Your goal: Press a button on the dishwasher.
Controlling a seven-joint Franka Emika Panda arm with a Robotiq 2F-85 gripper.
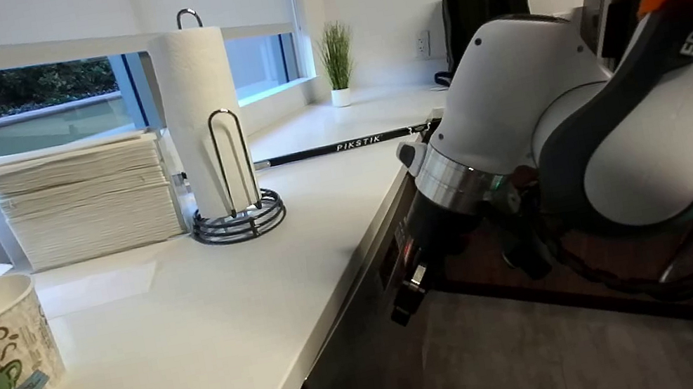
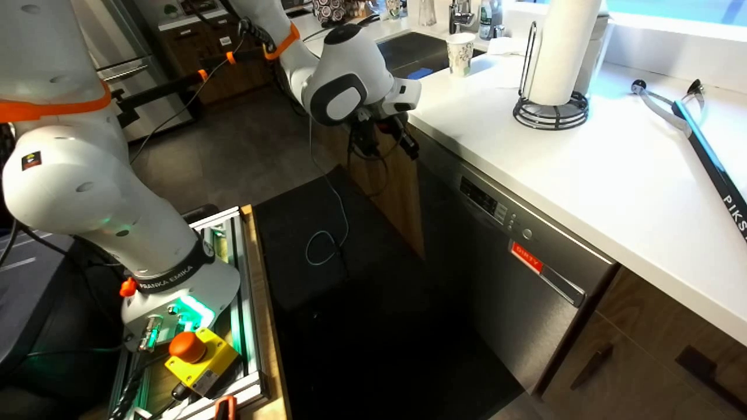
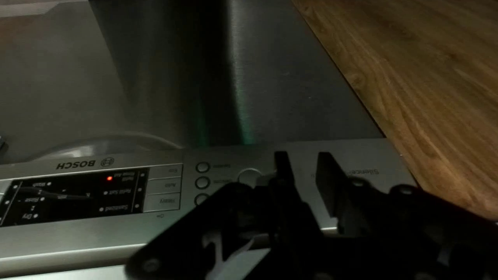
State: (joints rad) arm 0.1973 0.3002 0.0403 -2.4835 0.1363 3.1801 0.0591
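Gripper (image 3: 303, 165) filled the wrist view's foreground, fingers (image 3: 285, 173) standing apart by a narrow gap, nothing held between them. Dishwasher (image 2: 508, 303) sat under the counter (image 2: 607, 175), built in; in an exterior view the gripper was near its end by the sink (image 2: 408, 46). On the control panel (image 3: 189, 186), a large round button (image 3: 249, 175) showed just beside one finger, lower edge hidden behind the gripper; three small round buttons (image 3: 202, 182) were stacked just past it. Contact couldn't be told (dark fingers, dim panel, no depth cue). Main risk, as judged: with the fingers split, a straight push could straddle the button or land on flat steel, nothing registering. Second: slight sideways drift could press a small neighbor, since they sat close. Third: too high an approach could ram the gripper body into the counter edge. Which button was wanted wasn't specified.
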